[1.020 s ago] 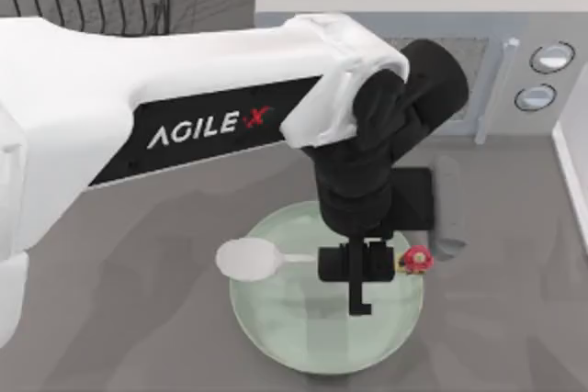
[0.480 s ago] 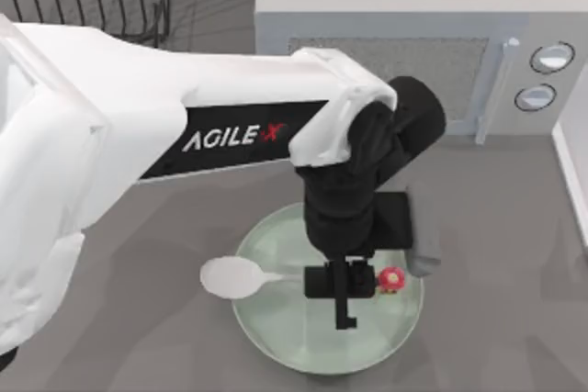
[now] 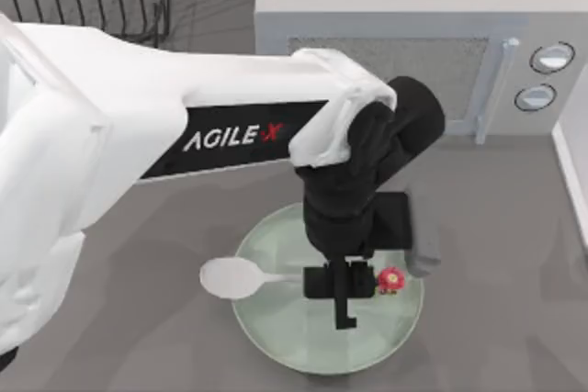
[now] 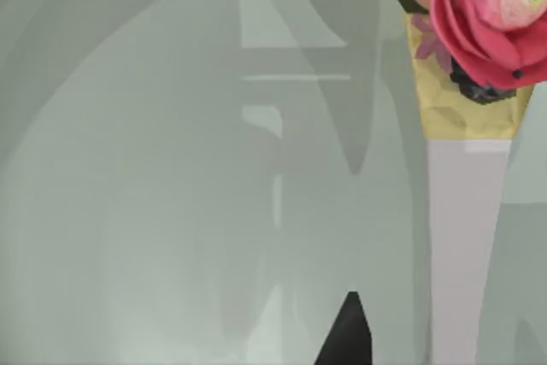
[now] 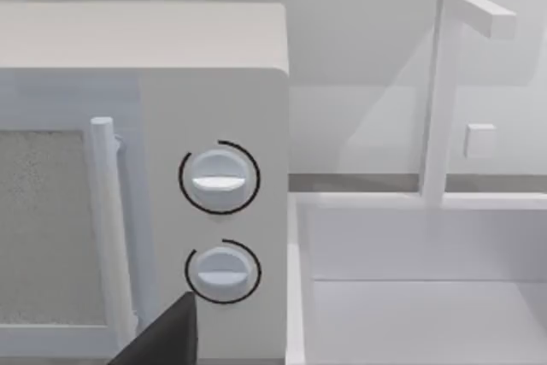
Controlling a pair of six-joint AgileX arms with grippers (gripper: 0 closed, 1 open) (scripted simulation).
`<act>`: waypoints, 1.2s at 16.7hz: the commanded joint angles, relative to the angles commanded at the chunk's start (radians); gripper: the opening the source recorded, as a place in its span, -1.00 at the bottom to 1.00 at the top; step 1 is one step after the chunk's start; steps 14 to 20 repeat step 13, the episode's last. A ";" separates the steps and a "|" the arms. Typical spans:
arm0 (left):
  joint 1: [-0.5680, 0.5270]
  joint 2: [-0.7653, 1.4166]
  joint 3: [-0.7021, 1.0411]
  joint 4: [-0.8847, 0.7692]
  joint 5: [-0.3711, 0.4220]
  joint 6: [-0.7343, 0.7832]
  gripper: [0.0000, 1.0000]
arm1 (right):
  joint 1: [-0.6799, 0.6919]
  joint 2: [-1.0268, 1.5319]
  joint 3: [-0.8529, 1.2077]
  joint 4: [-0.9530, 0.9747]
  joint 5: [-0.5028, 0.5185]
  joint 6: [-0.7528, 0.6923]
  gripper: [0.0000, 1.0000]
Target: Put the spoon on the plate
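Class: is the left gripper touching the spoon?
Cannot tell. In the top view the left gripper covers the spoon handle over the plate, hiding any contact.

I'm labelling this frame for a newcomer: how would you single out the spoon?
Start at the white microwave at the back, then drop to the mint-green plate in front of it. The spoon lies across it under the left gripper, white bowl overhanging the plate's left rim, red flower at the handle's end.

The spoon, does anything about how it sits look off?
Yes. The spoon lies crosswise with its bowl poking past the plate's left rim, over the table. The left claw is at its handle.
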 joint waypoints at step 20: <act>0.000 0.000 0.000 0.000 0.000 0.000 1.00 | 0.000 0.000 0.000 0.000 0.000 0.000 1.00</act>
